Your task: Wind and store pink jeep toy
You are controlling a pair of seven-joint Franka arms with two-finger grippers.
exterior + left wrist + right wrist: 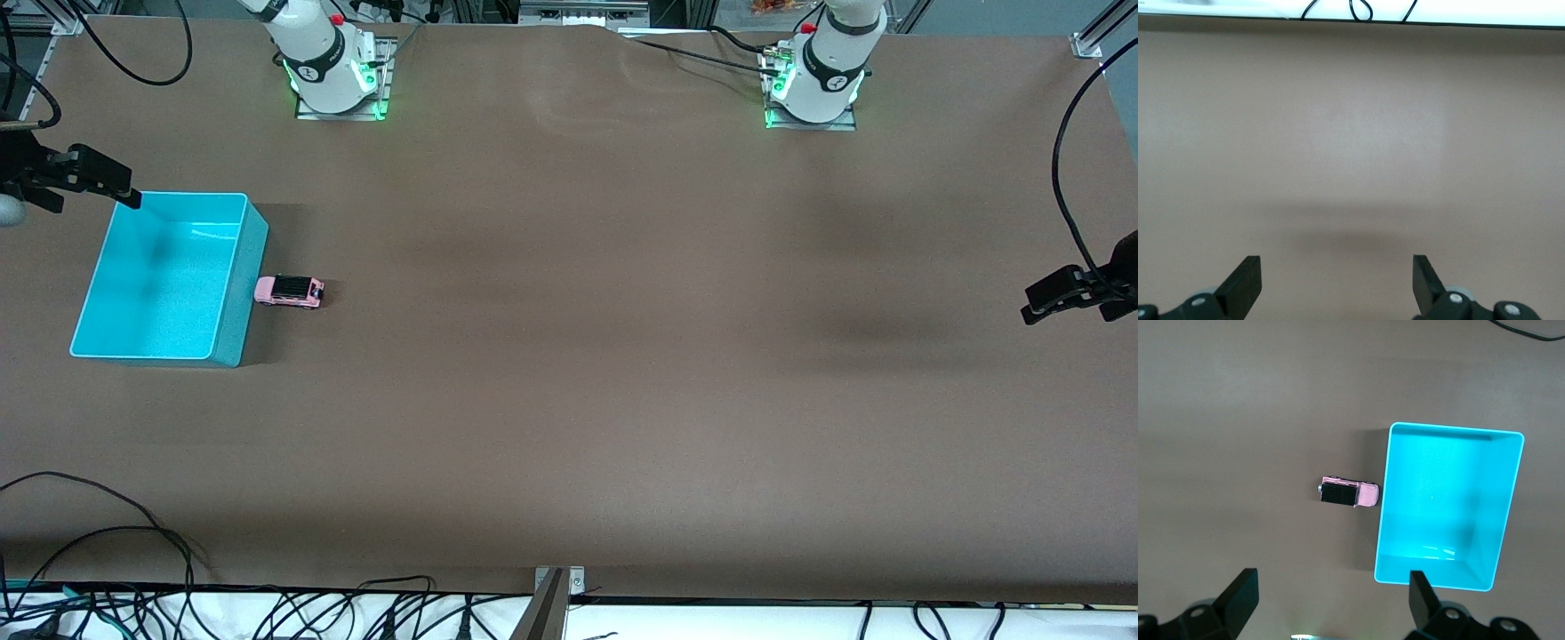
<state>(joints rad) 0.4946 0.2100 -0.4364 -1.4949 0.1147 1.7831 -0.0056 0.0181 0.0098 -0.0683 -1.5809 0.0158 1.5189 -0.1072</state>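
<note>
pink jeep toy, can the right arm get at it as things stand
Probably yes. The pink jeep toy sits on bare table beside the teal bin, top uncovered. The right hand, open, hangs over the bin's corner. The bin wall crowds one end.

Left gripper (1036, 307) and right gripper (120, 191): bodies cut off by frame edges.

Pink, teal and black on a brown table

The pink jeep toy (290, 291) at the middle left of the front view has a pale pink body, a flat black roof and dark wheels. Beside it, the bin (233, 293) is bright teal inside and out, with a lighter rim. The table (622, 356) is a plain matte brown with soft darker shadows. The right gripper (132, 198) at upper left and the left gripper (1031, 311) at the right edge are both black. The two arm bases at the top are white, each with a black band and a green glow.
</note>
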